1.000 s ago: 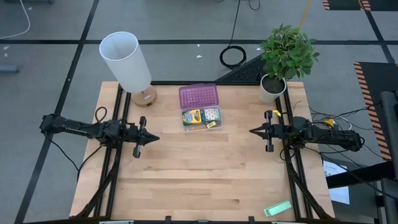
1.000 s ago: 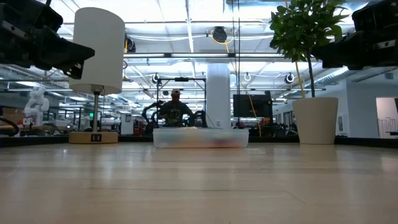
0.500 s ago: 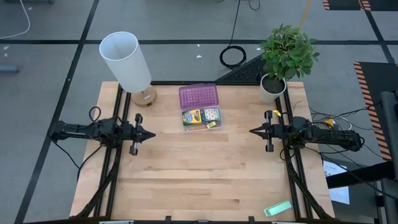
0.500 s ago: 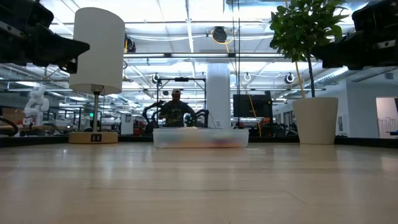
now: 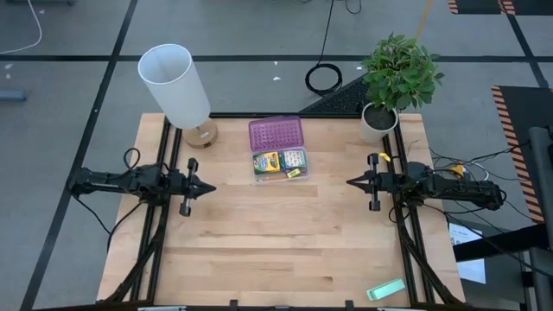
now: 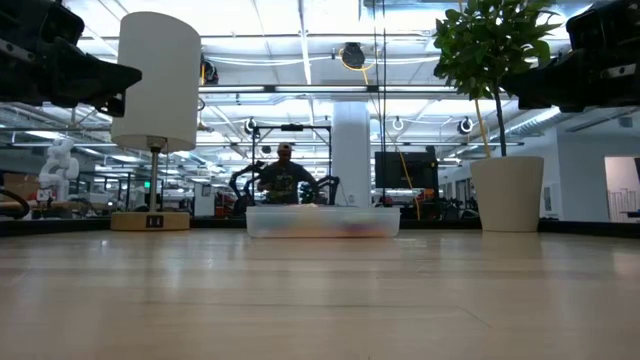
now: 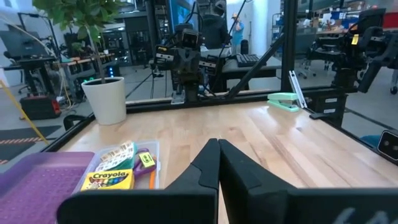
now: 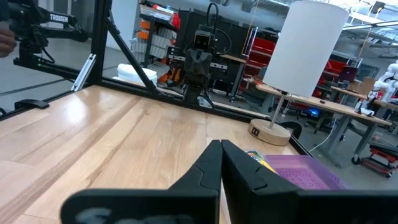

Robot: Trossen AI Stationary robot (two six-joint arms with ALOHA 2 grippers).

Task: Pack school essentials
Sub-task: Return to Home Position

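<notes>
Stationery set (image 5: 280, 161): sits in a shallow clear case at the far middle of the desk (image 5: 276, 250), between the lamp (image 5: 177, 86) and the potted plant (image 5: 393, 73); its purple lid (image 5: 276, 134) lies folded open behind it.
Contents: the yellow-green crayon box (image 5: 266, 161) and a small teal-edged packet (image 5: 294, 158) lie side by side in the case, a tiny yellow block (image 5: 293, 174) at its near edge; pencils, pen and scissors I cannot pick out.
Left hand (image 5: 210, 187): clenched on nothing, high over the desk's left side, well apart from the case.
Right hand (image 5: 352, 182): likewise pinched together and empty, out on the right side, pointing inward.
Stage, as I judge it: things look packed, lid not yet down.
Risk, lid: a closed hand pushing the lid from one corner could skate the light case across the smooth wood instead of folding it.
Risk, contents: anything standing proud of the rim would likely keep the lid from seating.
Risk, neighbours: a wide swing could clip the lamp or the plant.
Pale green block (image 5: 385, 289): near the front right corner, apart from all this.
</notes>
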